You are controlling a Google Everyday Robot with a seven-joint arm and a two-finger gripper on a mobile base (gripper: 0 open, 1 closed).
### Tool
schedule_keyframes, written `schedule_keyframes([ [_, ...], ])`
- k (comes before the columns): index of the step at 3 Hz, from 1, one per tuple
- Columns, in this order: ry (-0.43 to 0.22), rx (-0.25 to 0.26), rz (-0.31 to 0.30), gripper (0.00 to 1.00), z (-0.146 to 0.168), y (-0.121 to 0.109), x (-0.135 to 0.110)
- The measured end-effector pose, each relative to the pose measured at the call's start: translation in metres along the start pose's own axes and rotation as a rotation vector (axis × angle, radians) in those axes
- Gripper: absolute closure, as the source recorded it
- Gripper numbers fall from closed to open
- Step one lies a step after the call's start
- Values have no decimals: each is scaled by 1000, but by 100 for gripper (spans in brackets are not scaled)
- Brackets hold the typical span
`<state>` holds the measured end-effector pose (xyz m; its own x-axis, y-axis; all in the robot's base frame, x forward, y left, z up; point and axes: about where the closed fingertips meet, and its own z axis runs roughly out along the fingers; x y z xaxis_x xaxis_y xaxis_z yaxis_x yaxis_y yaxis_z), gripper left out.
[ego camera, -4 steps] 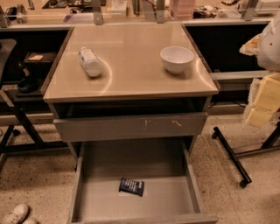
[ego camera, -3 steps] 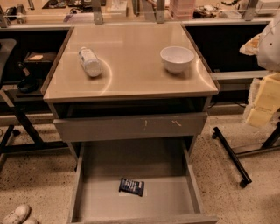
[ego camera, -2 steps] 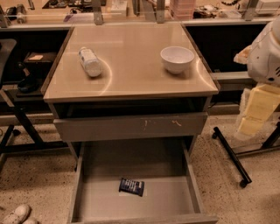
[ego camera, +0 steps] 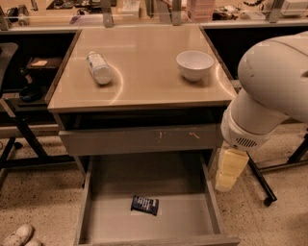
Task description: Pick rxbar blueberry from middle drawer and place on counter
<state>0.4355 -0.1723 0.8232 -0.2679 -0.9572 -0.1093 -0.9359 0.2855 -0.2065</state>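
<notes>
The rxbar blueberry (ego camera: 145, 204), a small dark navy bar, lies flat on the grey floor of the open middle drawer (ego camera: 192, 218), near its centre. The counter (ego camera: 144, 77) is the glossy beige top above it. My white arm (ego camera: 269, 96) reaches in from the right. My gripper (ego camera: 230, 170) is the cream part hanging below the arm, just outside the drawer's right side, above and to the right of the bar. It holds nothing that I can see.
A white bottle (ego camera: 99, 67) lies on its side at the counter's left and a white bowl (ego camera: 194, 64) stands at its right. A shut grey drawer front with orange scratches (ego camera: 144, 139) sits above the open drawer. A cluttered workbench (ego camera: 144, 9) runs behind. A shoe (ego camera: 17, 235) lies on the floor at the left.
My arm has swung in from the right edge toward the drawer and now fills the right side. The bar, bottle and bowl have not moved.
</notes>
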Motion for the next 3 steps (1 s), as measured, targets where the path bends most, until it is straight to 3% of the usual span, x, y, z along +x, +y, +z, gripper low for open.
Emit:
schedule_keyframes([
  [1,2,-2,-1,0,0,1,1],
  [2,-1,-51,-12,0,33,23,-8],
  [3,-19,-107,-22,0,98,53,-35],
])
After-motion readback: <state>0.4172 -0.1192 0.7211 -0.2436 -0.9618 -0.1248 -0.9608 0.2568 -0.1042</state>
